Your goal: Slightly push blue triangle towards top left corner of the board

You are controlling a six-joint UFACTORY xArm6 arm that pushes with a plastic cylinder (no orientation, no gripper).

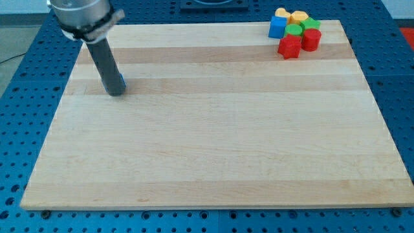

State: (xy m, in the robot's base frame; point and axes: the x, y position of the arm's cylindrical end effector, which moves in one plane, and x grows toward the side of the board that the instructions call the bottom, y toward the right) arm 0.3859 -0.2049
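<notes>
The blue triangle (pixel 121 82) lies near the board's top left and is almost wholly hidden behind my rod; only thin blue slivers show at the rod's right and left edges. My tip (pixel 114 92) rests on the board right against that block, on its lower side.
The wooden board (pixel 213 149) fills the view. At its top right corner stands a tight cluster: a blue block (pixel 278 27), orange and yellow blocks (pixel 290 14), green blocks (pixel 295 30) (pixel 312 24), a red block (pixel 290 46) and a red cylinder (pixel 311 39).
</notes>
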